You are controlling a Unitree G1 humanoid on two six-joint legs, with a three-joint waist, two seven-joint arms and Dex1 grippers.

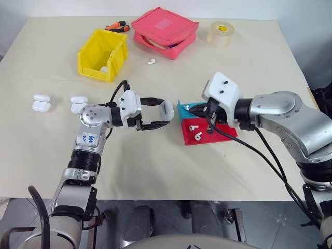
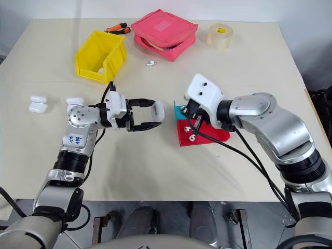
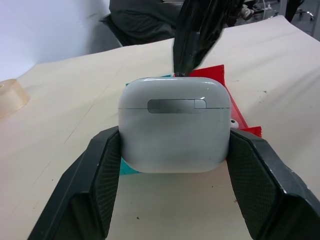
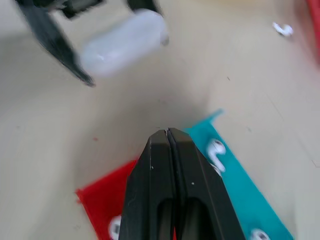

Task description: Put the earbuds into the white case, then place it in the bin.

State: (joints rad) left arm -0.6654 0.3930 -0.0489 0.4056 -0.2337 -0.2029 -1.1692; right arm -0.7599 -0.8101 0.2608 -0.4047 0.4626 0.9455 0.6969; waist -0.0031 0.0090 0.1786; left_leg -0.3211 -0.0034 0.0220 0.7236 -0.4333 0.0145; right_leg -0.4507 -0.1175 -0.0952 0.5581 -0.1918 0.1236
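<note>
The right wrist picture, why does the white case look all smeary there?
In the right wrist view the white case is smeared and soft while the right gripper, shut, looks crisp. In the left wrist view the same case is sharp, with soft glare on its lid, clamped by the left gripper.

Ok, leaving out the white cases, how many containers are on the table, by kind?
Bright yellow plastic bin: 1
Shallow plastic trays, one red, one teal: 2
Pink fabric zip pouch: 1
Total: 4
</note>
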